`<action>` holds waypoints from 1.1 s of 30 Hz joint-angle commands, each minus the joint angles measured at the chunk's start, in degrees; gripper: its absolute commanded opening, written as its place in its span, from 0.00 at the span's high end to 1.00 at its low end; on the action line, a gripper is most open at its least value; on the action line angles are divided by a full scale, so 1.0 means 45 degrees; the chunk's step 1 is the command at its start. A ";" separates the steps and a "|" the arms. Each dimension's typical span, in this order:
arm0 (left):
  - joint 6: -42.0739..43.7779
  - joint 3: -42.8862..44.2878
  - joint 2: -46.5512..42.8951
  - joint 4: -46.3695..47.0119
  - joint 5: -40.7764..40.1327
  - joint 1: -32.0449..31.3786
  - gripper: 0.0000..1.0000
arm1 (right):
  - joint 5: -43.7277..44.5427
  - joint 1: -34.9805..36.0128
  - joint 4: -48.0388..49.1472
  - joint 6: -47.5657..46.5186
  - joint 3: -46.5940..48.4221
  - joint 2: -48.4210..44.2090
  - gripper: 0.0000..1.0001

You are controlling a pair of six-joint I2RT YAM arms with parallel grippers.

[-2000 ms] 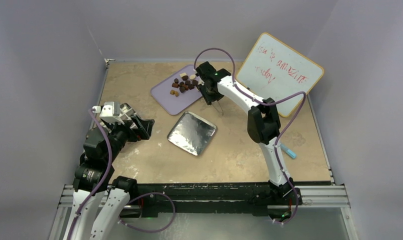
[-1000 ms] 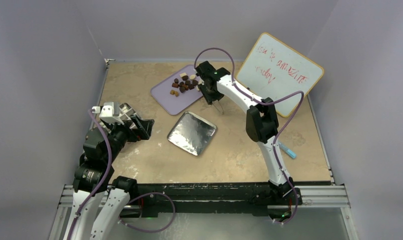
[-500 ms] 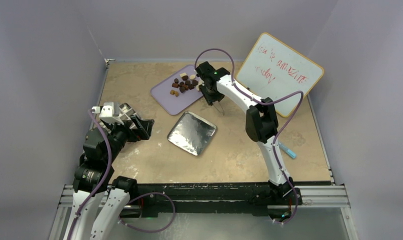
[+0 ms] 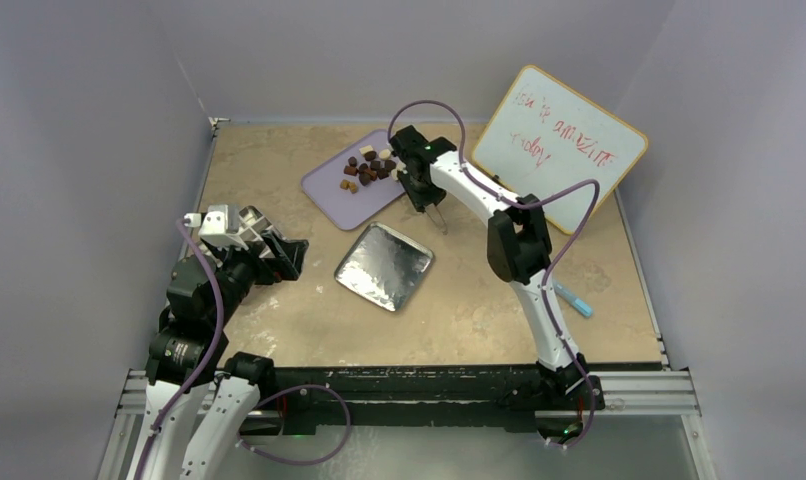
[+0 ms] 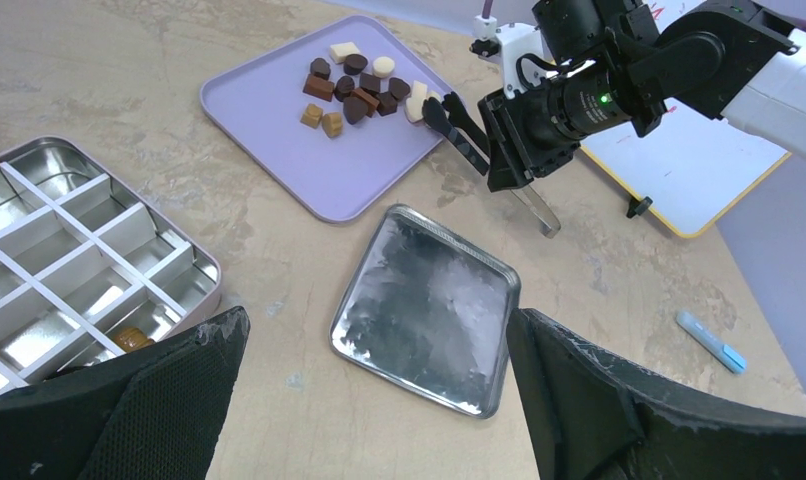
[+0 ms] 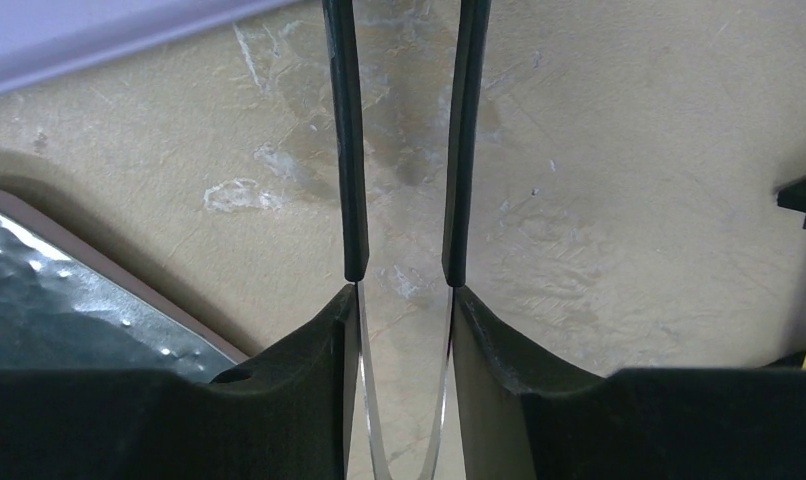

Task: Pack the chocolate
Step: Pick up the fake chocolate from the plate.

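The chocolate is a small pile of dark, caramel and cream pieces on the lilac tray. One caramel piece lies in a compartment of the divided tin. My right gripper is shut on metal tongs. Their black tips reach the pile's right edge, beside a cream piece; contact cannot be told. My left gripper hangs open above the table, next to the tin.
A silver foil-lined lid lies mid-table between the arms. A whiteboard leans at the back right. A blue marker lies on the right side of the table.
The right arm has edged slightly left toward the tray, and its jaws have squeezed the tongs a little narrower. The left arm has not moved.
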 commanded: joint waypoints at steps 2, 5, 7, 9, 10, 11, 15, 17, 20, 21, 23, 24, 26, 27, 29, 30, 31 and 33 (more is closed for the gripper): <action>0.0130 0.0068 -0.0076 0.0238 -0.0169 0.0027 0.00 | 0.0265 -0.0097 -0.0331 -0.0089 0.0532 -0.0056 0.65; 0.0130 0.0069 -0.0076 0.0238 -0.0164 0.0016 0.00 | 0.0297 -0.0080 -0.0227 -0.0110 0.0526 -0.0275 0.73; 0.0129 0.0070 -0.0086 0.0238 -0.0182 0.0025 0.00 | 0.0362 -0.0077 0.0099 -0.0196 0.0393 -0.0564 0.77; 0.0129 0.0065 -0.0096 0.0238 -0.0201 0.0027 0.00 | 0.0363 -0.0078 0.0377 -0.0154 0.0187 -0.0843 0.80; 0.0129 0.0067 -0.0111 0.0238 -0.0217 0.0027 0.00 | 0.0232 -0.0070 0.0458 -0.0132 0.0069 -0.0965 0.82; 0.0129 0.0067 -0.0120 0.0238 -0.0222 0.0027 0.00 | 0.0121 -0.0057 0.0534 -0.0085 -0.0075 -0.1117 0.84; 0.0110 0.0069 -0.0164 0.0220 -0.0296 0.0027 0.00 | -0.0299 0.0021 0.0918 0.0136 -0.0728 -0.1675 0.86; 0.0091 0.0070 -0.0179 0.0219 -0.0336 0.0027 0.00 | -0.0526 0.0073 0.1198 0.0214 -0.1156 -0.2048 0.86; 0.0071 0.0089 -0.0195 0.0190 -0.0403 0.0027 0.00 | -0.0880 0.0199 0.1514 0.0319 -0.1592 -0.2459 0.86; 0.0054 0.0099 -0.0218 0.0181 -0.0433 0.0027 0.00 | -0.0975 0.0243 0.1630 0.0337 -0.1769 -0.2593 0.86; 0.0033 0.0098 -0.0263 0.0180 -0.0538 0.0027 0.00 | -0.1224 0.0309 0.1916 0.0410 -0.2156 -0.2911 0.87; 0.0017 0.0105 -0.0283 0.0180 -0.0577 0.0027 0.00 | -0.1328 0.0335 0.2044 0.0476 -0.2323 -0.3067 0.87; -0.0016 0.0105 -0.0308 0.0177 -0.0654 0.0027 0.00 | -0.1560 0.0434 0.2293 0.0559 -0.2640 -0.3310 0.87; -0.0025 0.0125 -0.0315 0.0179 -0.0699 0.0027 0.00 | -0.1749 0.0487 0.2424 0.0604 -0.2789 -0.3471 0.87; -0.0041 0.0182 -0.0321 0.0146 -0.0846 0.0027 0.00 | -0.2163 0.0663 0.2761 0.0670 -0.3116 -0.3718 0.87; -0.0063 0.0211 -0.0314 0.0131 -0.0886 0.0027 0.00 | -0.2356 0.0782 0.2926 0.0711 -0.3268 -0.3825 0.87; -0.0092 0.0244 -0.0338 0.0108 -0.0886 0.0027 0.00 | -0.2534 0.0926 0.3103 0.0748 -0.3451 -0.3940 0.87; -0.0150 0.0337 -0.0395 0.0101 -0.0894 0.0027 0.00 | -0.2769 0.1251 0.3452 0.0837 -0.3752 -0.4164 0.87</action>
